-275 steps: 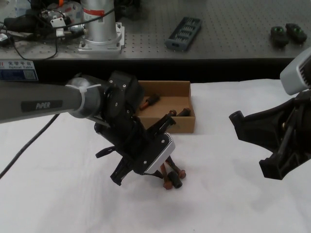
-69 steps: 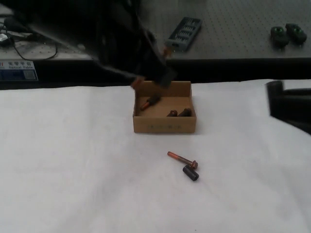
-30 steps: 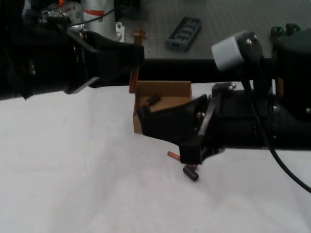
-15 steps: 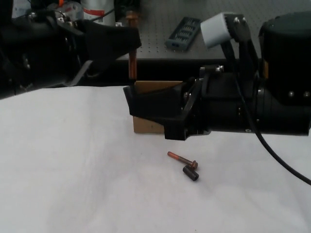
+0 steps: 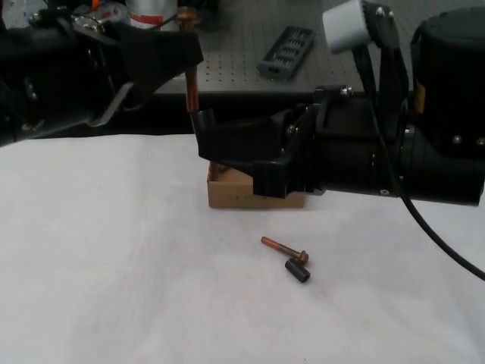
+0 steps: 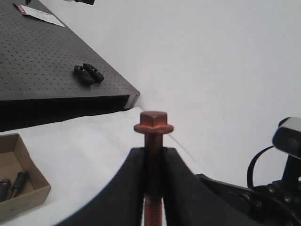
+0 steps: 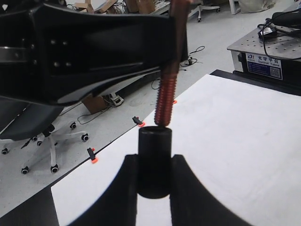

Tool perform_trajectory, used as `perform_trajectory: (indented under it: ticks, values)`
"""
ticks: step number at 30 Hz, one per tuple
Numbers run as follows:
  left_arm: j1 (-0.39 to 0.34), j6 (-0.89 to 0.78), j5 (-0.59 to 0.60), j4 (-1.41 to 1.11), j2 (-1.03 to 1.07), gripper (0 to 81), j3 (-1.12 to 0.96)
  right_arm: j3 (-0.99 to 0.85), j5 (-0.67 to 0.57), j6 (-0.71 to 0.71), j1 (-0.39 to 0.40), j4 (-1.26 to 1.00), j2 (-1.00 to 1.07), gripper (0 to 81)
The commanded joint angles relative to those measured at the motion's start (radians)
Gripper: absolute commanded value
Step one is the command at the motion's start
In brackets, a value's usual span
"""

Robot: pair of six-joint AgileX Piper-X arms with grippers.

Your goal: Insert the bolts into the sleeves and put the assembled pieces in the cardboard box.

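My left gripper (image 6: 153, 157) is shut on a copper bolt (image 6: 153, 136), which stands upright with its hex head on top. In the high view that bolt (image 5: 192, 89) hangs above the cardboard box (image 5: 231, 199). My right gripper (image 7: 154, 165) is shut on a black sleeve (image 7: 154, 160), open end up. The bolt's threaded tip (image 7: 164, 106) sits just above the sleeve's mouth, barely apart from it. A second copper bolt (image 5: 282, 247) and a black sleeve (image 5: 297, 271) lie side by side on the white cloth in front of the box. Dark pieces (image 6: 11, 181) lie inside the box (image 6: 28, 190).
A white cloth (image 5: 114, 265) covers the bench. Behind it runs a dark perforated table (image 5: 364, 53) with a small ribbed tray (image 5: 286, 51) and two black parts (image 5: 449, 51). The right arm hangs over the box and hides the back part of it.
The right gripper has risen with the sleeve to just under the bolt. The left gripper and its bolt have shifted a little to the left.
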Motion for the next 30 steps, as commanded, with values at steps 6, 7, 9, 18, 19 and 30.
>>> perform_trajectory:
  ticks: [6,7,9,18,19,30]
  values:
    - [0.001,-0.047,0.006,-0.018,-0.007,0.6,-0.007,-0.015,0.002,0.005,0.000,-0.032,-0.001,1.9]
    - [0.001,-0.047,0.006,-0.018,-0.007,0.6,-0.007,-0.015,0.002,0.005,0.000,-0.032,-0.001,1.9]
    - [0.001,-0.047,0.017,-0.020,-0.007,0.6,-0.007,-0.015,0.002,0.005,0.000,-0.032,-0.001,1.9]
    - [0.001,-0.073,0.052,-0.020,-0.007,0.6,-0.007,-0.015,0.002,0.005,0.000,-0.032,-0.001,1.9]
    - [0.001,-0.077,0.057,-0.020,-0.007,0.6,-0.007,-0.015,0.002,0.005,0.000,-0.032,-0.001,1.9]
    - [0.001,-0.110,0.066,-0.020,-0.007,0.6,-0.007,-0.015,0.044,0.023,-0.008,-0.090,-0.001,1.9]
